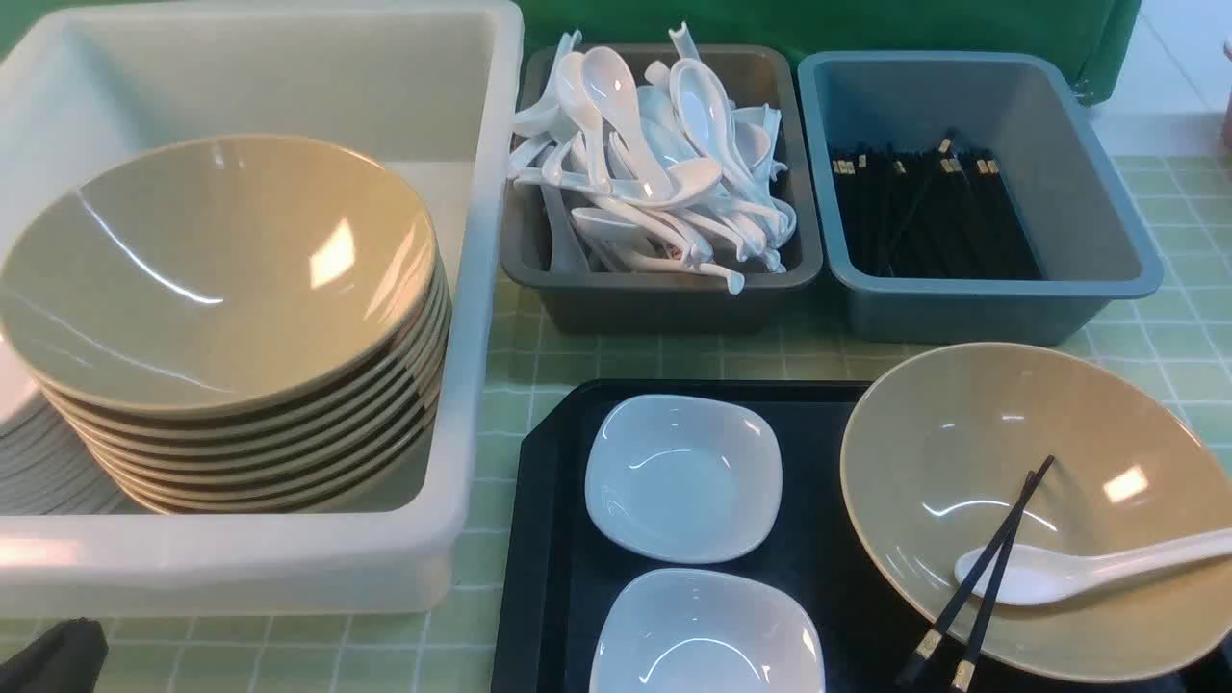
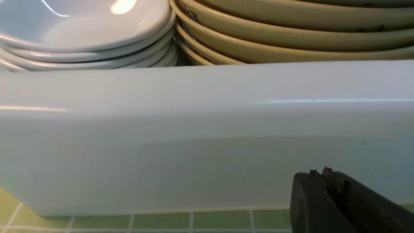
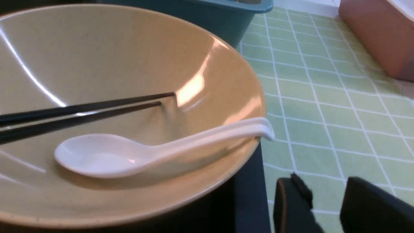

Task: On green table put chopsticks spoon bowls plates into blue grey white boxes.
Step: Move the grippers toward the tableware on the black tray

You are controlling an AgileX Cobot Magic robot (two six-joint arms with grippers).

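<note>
Right gripper (image 3: pixel 323 189), jaws parted and empty, beside the round tan ceramic bowl (image 3: pixel 113 48) holding a white porcelain spoon (image 3: pixel 97 155) and black chopsticks (image 3: pixel 81 107). Judged step: spoon pickup; next, close on its overhanging handle.

Left tool (image 2: pixel 325 176) and right tool (image 3: pixel 325 194) have matte black, blocky fingers (image 3: pixel 372 207) with ragged pad edges.

I see bowl (image 1: pixel 962 433) glossy glazed | spoon (image 1: pixel 1030 577) glossy, smth | white box (image 1: pixel 241 568) smth plastic, semi-gloss | worktop (image 1: pixel 616 361) matt
</note>
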